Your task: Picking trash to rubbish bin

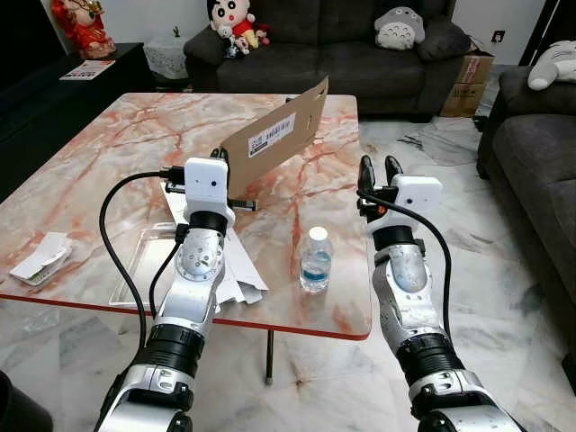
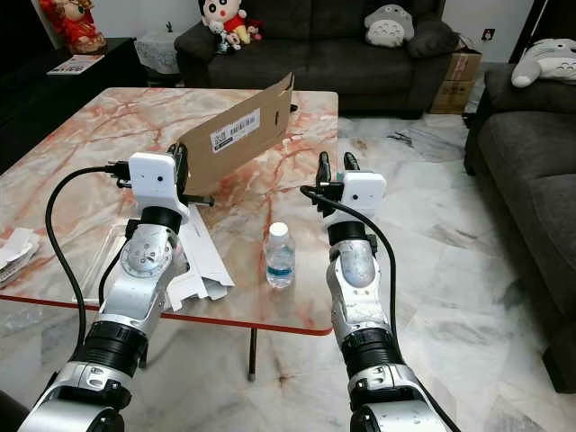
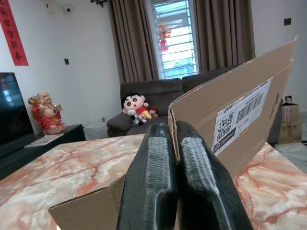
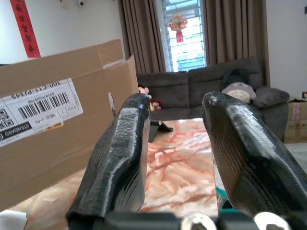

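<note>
A flat brown cardboard sheet [image 1: 274, 135] with a white barcode label stands tilted above the marble table [image 1: 108, 135]. My left gripper [image 1: 220, 158] is shut on the sheet's near edge; in the left wrist view the fingers [image 3: 158, 167] pinch the cardboard [image 3: 230, 115] between them. A clear plastic water bottle [image 1: 315, 261] with a white cap stands upright near the table's front edge. To the right of the bottle, my right gripper [image 1: 380, 166] is raised and open, with nothing between its fingers [image 4: 120, 143]. White crumpled papers [image 1: 238, 274] lie under my left arm.
A clear tray [image 1: 144, 256] sits at the table's front left, with a white packet [image 1: 40, 256] further left. A dark sofa [image 1: 306, 45] with plush toys stands behind the table, another sofa [image 1: 540, 153] at right. A dark rounded object [image 1: 18, 405] shows at bottom left.
</note>
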Controlling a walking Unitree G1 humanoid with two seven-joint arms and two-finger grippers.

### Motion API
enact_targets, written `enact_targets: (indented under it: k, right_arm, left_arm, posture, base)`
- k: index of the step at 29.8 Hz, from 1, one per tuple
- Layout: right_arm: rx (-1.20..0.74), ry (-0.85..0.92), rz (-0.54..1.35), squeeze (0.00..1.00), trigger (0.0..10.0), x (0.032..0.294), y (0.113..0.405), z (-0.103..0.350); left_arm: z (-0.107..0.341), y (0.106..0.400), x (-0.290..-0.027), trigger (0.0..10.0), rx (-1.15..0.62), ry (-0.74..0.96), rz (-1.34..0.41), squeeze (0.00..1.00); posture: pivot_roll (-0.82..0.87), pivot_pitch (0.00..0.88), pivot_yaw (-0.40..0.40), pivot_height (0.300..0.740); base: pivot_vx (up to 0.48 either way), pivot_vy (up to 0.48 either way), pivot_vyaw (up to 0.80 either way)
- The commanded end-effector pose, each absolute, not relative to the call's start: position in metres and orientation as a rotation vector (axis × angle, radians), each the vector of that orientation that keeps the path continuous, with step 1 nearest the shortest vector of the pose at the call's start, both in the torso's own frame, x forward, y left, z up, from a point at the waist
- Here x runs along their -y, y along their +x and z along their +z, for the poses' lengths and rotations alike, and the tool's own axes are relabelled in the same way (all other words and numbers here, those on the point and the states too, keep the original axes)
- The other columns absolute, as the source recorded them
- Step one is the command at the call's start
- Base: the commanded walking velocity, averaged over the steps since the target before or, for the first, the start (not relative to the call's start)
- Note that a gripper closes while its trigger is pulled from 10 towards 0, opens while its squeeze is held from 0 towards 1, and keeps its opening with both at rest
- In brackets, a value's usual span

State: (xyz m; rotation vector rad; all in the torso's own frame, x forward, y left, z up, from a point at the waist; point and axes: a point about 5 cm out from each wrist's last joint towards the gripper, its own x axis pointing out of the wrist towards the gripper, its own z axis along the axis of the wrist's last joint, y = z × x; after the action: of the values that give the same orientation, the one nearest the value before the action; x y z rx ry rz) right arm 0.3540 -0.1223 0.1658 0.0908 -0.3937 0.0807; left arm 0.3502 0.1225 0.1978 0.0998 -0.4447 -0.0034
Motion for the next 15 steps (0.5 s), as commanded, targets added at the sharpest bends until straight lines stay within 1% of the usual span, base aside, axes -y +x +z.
enact_targets:
  k: [1, 15]
  right_arm:
    - [0.416, 0.102, 0.072, 0.0, 10.0, 0.1237, 0.355, 0.173]
    - [0.42, 0.107, 0.064, 0.0, 10.0, 0.1246, 0.3545, 0.1738]
  left_arm:
    - [0.2061, 0.3518, -0.1274, 10.0, 0.48, 0.102, 0.023, 0.0]
    - [0.2101, 0.3516, -0.1272, 10.0, 0.501, 0.104, 0.024, 0.0]
  posture:
    - [0.18, 0.0, 0.031, 0.74]
    - [0.18, 0.0, 0.034, 0.74]
  base:
    - [0.0, 0.0, 0.0]
    - [0.0, 0.0, 0.0]
